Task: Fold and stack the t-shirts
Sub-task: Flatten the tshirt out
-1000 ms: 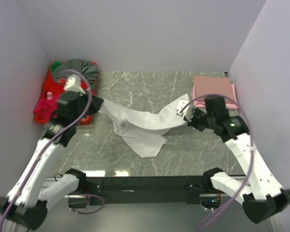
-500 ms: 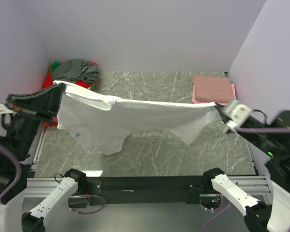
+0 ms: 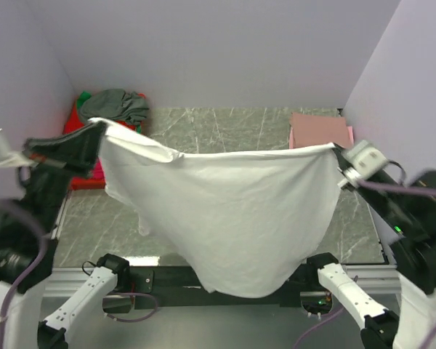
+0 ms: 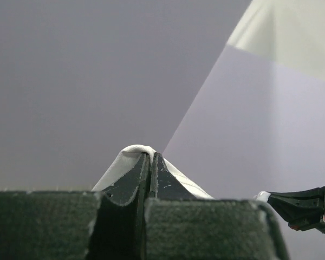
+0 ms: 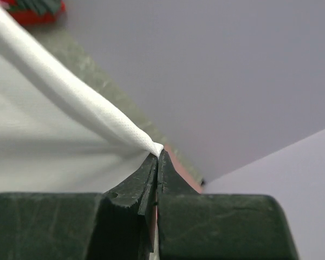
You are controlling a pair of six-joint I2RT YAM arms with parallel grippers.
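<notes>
Over table (image 3: 225, 129), L gripper (image 3: 98, 126), R gripper (image 3: 334, 148) pinch 1 white tee (image 3: 232, 211) (spread).

You have plain lavender walls (image 3: 225, 51) on three sides and a grey veined marble table (image 3: 232, 131), evenly lit.

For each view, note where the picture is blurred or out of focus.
Top external: the left gripper and its arm are motion-blurred; the white t-shirt looks sharp. Left wrist: the gripper body at the bottom is out of focus. Right wrist: the shirt's hem nearest the lens is soft.
</notes>
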